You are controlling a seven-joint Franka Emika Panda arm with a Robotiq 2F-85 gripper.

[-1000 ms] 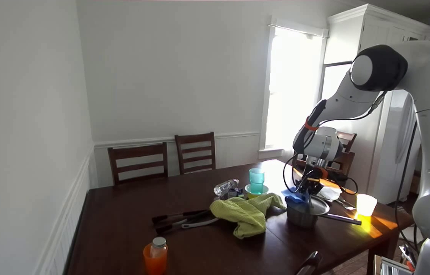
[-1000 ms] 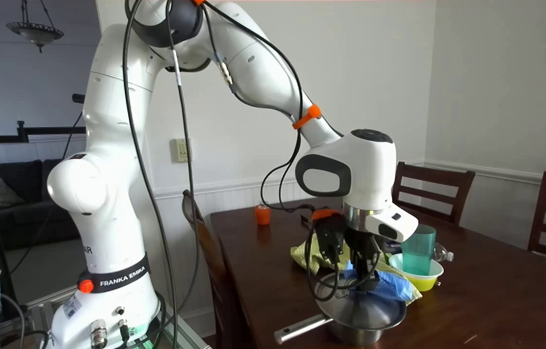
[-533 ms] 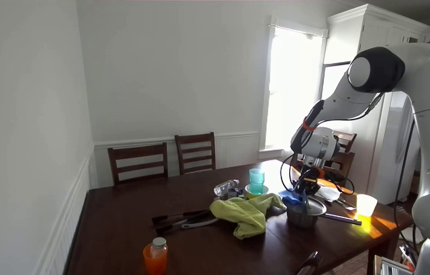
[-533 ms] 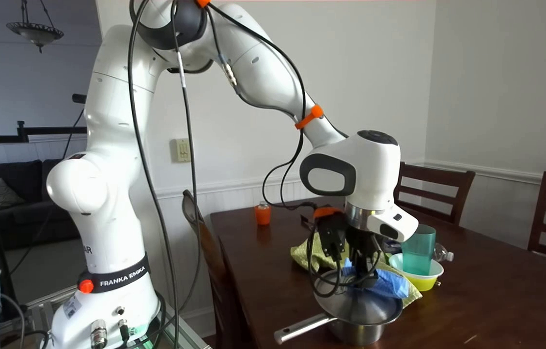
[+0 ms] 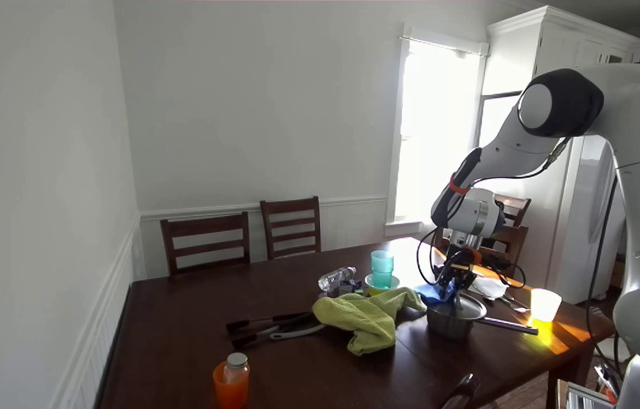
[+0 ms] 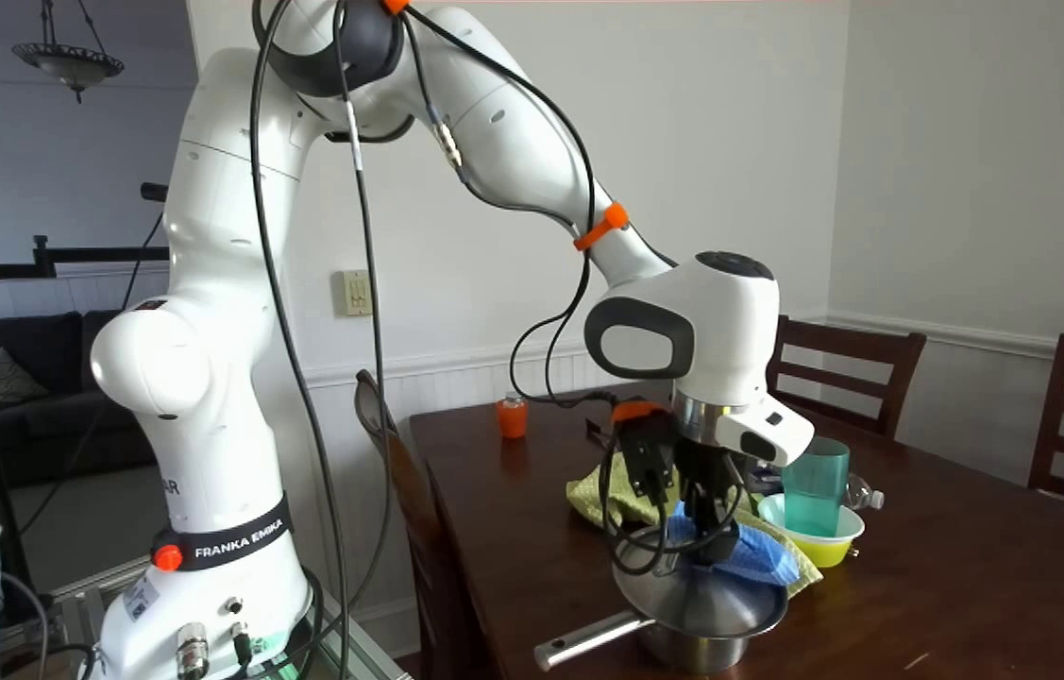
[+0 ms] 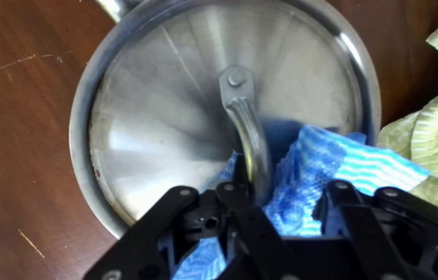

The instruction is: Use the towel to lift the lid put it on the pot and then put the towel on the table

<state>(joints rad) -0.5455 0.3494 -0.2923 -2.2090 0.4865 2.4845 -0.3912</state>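
Note:
The lid (image 7: 156,128) lies on the metal pot (image 6: 697,652), inside its rim in the wrist view; both also show in an exterior view, the lid (image 5: 473,308) on top and the pot (image 5: 447,325) below. My gripper (image 7: 281,194) is down at the lid's arched handle (image 7: 248,128) with its fingers apart. The handle stands between the fingers, close to the left one in the wrist view. The blue towel (image 7: 308,167) lies bunched between the fingers beside the handle, and part drapes behind them. It also shows in an exterior view (image 6: 758,557). The fingertips are partly hidden by the handle and towel.
A green towel (image 5: 362,321) lies beside the pot. A teal cup (image 5: 382,270) in a bowl, a bottle (image 5: 337,278), utensils (image 5: 274,328), a white cup (image 5: 545,305) and an orange cup (image 5: 231,389) stand around the table (image 5: 183,318). The pot handle (image 6: 593,639) sticks out.
My gripper and the lid moved slightly and settled over the pot between the first and second moments. Since then the fingers appear to have parted and the blue towel has shifted a little around them.

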